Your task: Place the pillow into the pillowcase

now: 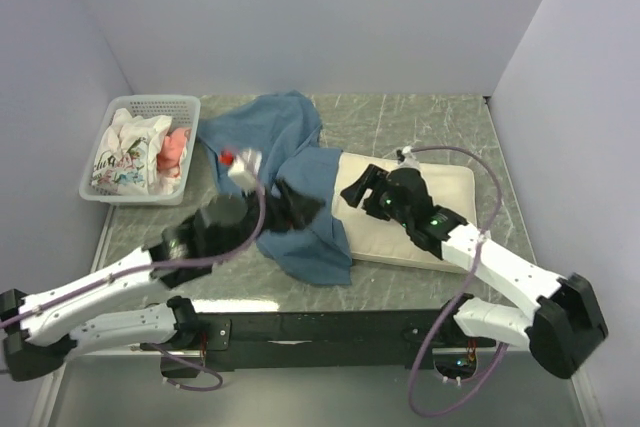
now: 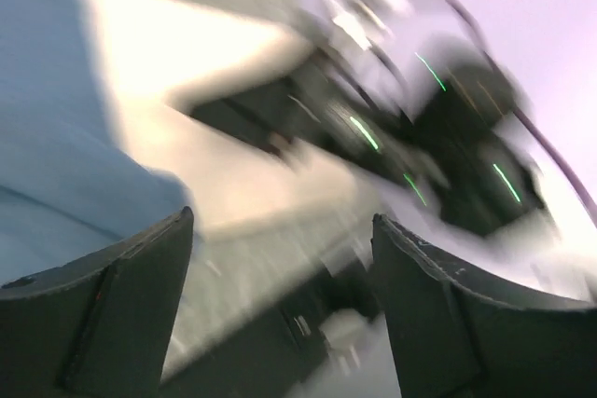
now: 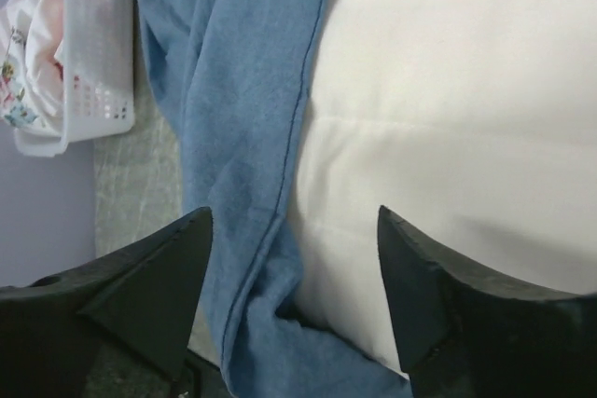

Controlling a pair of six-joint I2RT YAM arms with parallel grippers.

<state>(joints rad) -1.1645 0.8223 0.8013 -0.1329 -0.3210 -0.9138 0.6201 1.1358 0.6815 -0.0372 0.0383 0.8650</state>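
While draped over mottled grey-green tabletop [image 1: 420,122], large wrinkled muted-blue fabric pillowcase [image 1: 290,137]: under left gripper [image 2: 280,221], fingers spread, nothing held. Plump rectangular cream pillow [image 1: 455,197]: plain face up, left edge overlapped by blue hem; right gripper [image 3: 294,221] above that seam, fingers apart, empty. White perforated plastic basket [image 1: 150,99] of cloths: far-left corner. Bare table behind pillow.

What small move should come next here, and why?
Probably lower the right gripper and close it on the pillowcase hem beside the pillow. It and the left gripper both stand open, holding nothing. The pillow lies almost wholly uncovered, and the blue hem runs right between the right fingers.
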